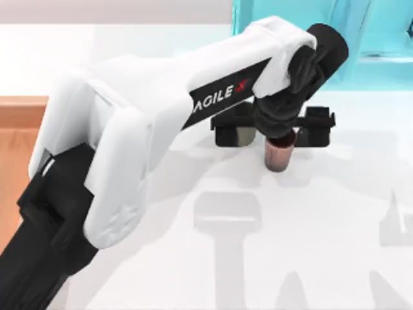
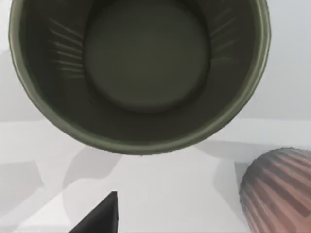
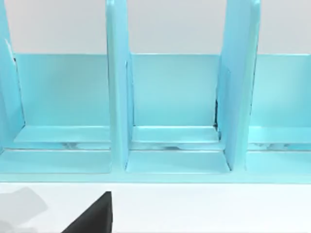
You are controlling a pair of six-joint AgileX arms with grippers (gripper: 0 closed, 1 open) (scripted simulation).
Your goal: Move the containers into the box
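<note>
Two cups are sitting on the white table (image 1: pixel 335 258), touching or nearly so beneath the left gripper (image 1: pixel 282 132): the coppery cup (image 1: pixel 280 155) nearest, the olive-green cup (image 2: pixel 141 73) partly hidden under the wrist from above. The left wrist view is looking straight down into the green cup, directly below the jaws; whether those are open I cannot tell. The wooden box (image 1: pixel 16 139) is lying at the table's left edge, the cyan shelf (image 3: pixel 175 107) farthest back.

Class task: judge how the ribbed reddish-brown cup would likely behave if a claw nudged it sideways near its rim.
The reddish-brown cup looks slim and tapered, so a push near the rim would probably tip it rather than slide it. Once over, its round body would likely roll. Its ribbed wall, seen in the left wrist view, may give some grip.
</note>
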